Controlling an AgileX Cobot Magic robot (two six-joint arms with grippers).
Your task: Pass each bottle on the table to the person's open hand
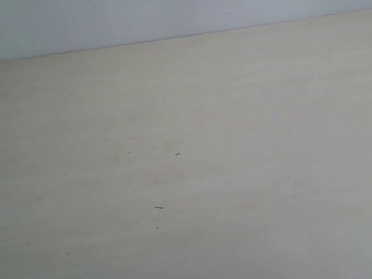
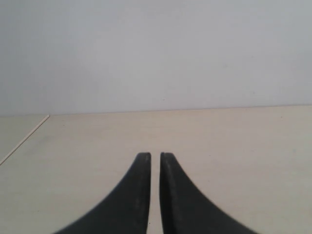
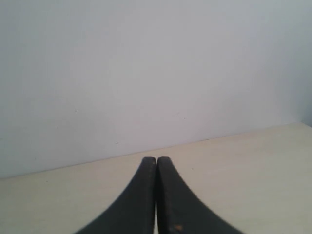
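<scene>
The left gripper (image 2: 155,157) was matte black, curved, finely serrated; the right gripper (image 3: 156,161) likewise, bearing an orange speck

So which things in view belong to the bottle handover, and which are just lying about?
Part of the job: the table; the left gripper and the right gripper, both holding nothing. No bottle or open hand shows in any view.

Just there: tiny dark specks on the table; the pale wall behind it.
</scene>
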